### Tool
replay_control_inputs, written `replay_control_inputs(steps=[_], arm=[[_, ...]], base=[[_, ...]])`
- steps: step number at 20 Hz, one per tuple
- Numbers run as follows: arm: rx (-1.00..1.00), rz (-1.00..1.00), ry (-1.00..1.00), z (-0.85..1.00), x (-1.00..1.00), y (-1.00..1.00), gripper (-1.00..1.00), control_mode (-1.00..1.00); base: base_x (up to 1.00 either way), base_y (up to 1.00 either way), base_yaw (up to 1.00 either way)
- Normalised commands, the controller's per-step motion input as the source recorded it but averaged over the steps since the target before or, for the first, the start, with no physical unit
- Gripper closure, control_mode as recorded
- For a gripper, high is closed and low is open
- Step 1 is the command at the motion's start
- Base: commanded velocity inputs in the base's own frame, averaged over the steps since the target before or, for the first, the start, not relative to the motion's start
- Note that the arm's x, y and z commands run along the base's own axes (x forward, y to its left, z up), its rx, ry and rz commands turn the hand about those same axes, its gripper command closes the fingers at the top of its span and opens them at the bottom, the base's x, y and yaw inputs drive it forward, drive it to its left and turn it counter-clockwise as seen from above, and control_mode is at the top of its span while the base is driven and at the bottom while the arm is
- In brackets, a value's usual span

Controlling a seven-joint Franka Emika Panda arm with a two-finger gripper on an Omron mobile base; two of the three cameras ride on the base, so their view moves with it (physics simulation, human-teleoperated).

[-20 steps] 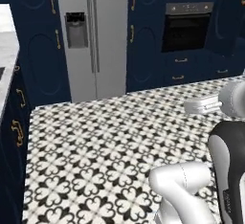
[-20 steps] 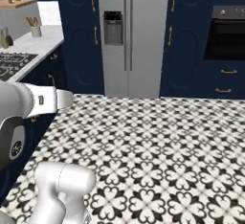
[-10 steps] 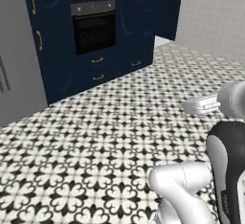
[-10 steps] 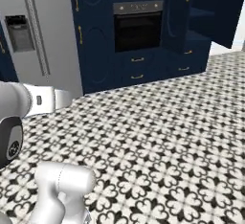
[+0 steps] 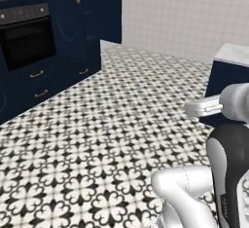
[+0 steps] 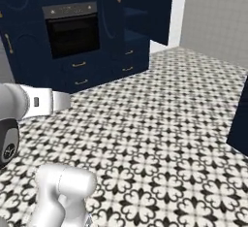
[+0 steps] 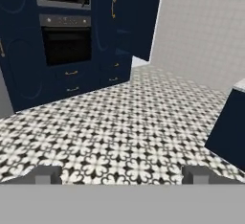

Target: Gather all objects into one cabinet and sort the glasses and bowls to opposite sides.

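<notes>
Cups, bowl and the wall cabinet are nowhere among what lies ahead, so their place cannot be told from here. The gripper [image 7: 122, 176] hangs empty with its two finger tips spread wide over the patterned floor [image 5: 112, 124]. Ahead stand the built-in oven [image 6: 72, 34] and a tall navy cupboard [image 6: 140, 12] with its door open. The step in hand looks like travel: best keep the arm tucked, jaws apart, and clear the dark counter end [image 5: 228, 83] nearby.

Gripper [image 7: 122, 175] — fingertips spread wide, angled over tiled floor [image 7: 119, 132]
</notes>
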Motion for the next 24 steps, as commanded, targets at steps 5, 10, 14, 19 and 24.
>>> replay_control_inputs(steps=[5,10,14,19,24], arm=[[0.0,0.0,0.0,0.0,0.0,0.0,-1.0,1.0],[0.0,0.0,0.0,0.0,0.0,0.0,-1.0,1.0],[0.0,0.0,0.0,0.0,0.0,0.0,-1.0,1.0],[0.0,0.0,0.0,0.0,0.0,0.0,-1.0,1.0],[0.0,0.0,0.0,0.0,0.0,0.0,-1.0,1.0]], base=[[1.0,-0.53,-0.02],[1.0,-0.53,0.08],[1.0,-0.54,0.12],[1.0,-0.22,0.2],[1.0,0.0,0.43]])
